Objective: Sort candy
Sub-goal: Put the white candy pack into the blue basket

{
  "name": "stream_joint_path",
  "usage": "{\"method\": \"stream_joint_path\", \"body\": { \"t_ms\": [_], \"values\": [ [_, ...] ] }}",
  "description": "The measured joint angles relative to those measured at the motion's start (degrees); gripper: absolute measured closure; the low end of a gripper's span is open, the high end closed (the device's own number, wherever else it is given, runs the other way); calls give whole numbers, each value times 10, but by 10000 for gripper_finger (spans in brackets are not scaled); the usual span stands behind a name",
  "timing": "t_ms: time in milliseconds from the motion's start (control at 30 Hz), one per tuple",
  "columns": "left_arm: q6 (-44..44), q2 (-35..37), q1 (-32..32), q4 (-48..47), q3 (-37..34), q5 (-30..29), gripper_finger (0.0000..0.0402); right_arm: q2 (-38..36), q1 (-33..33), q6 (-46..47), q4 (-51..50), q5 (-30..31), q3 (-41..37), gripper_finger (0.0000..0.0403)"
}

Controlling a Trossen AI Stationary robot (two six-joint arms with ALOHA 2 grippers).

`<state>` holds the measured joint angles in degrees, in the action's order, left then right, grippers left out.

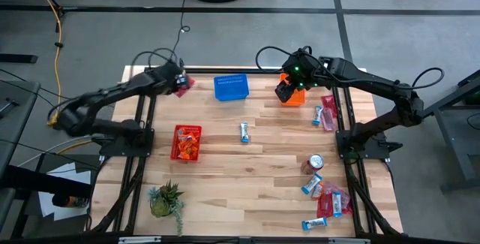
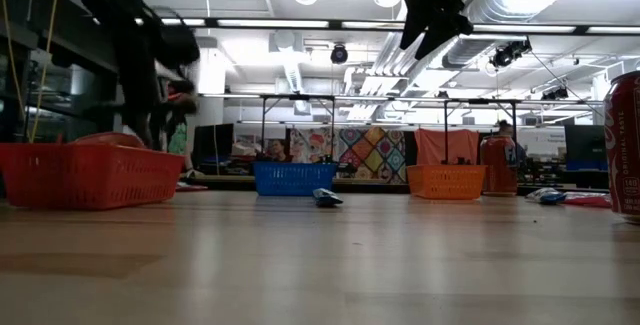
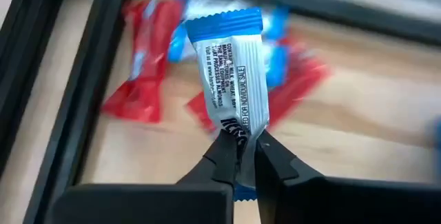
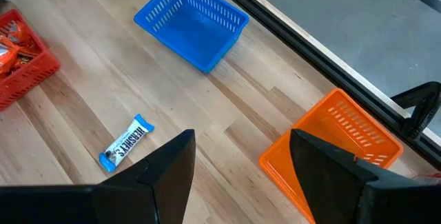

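Observation:
My left gripper (image 1: 181,83) is at the table's far left corner, shut on a blue-and-white candy bar (image 3: 227,72). Below it, several red and blue-and-white candies (image 3: 141,65) lie on the wood. My right gripper (image 4: 241,162) hangs open and holds nothing above the orange basket (image 1: 293,96). Another blue-and-white bar (image 1: 244,131) lies flat mid-table. More candy lies at the right edge (image 1: 327,113) and in a pile at the near right (image 1: 328,201). The blue basket (image 1: 230,87) stands at the far middle. The red basket (image 1: 186,142), at the left, has candy in it. My left gripper pinches the blue-and-white bar between its two fingertips (image 3: 224,156), close to one end. The wrapper (image 3: 239,133) is gathered narrow where the tips meet, and the blue crimped end (image 3: 242,194) shows behind them. The fingers slant down from above. The rest of the bar sticks out past the tips, above the candies on the table.
A red soda can (image 1: 316,162) stands at the right, near the candy pile. A small potted plant (image 1: 166,200) sits at the near left. Dark frame rails (image 3: 62,107) run along the table's edges. Bare wood lies between the baskets and the near edge.

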<state>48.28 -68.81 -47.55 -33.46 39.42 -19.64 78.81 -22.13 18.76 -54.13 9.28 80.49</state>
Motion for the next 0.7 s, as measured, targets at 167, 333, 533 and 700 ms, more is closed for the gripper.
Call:
{"method": "stream_joint_path", "body": {
  "t_ms": [167, 333, 533, 700],
  "values": [
    [-86, 126, 25, 20, 4, 73, 398, 0, 0, -13, 1, 0, 0, 171],
    [-154, 217, 61, 75, 5, 228, 398, 0, 0, -25, 4, 0, 0, 171],
    [-143, 260, 102, 81, 5, 266, 397, 0, 0, -27, 4, 0, 0, 171],
    [-142, 258, 125, 90, 5, 270, 397, 0, 0, -28, 4, -4, 0, 171]
  ]
}}
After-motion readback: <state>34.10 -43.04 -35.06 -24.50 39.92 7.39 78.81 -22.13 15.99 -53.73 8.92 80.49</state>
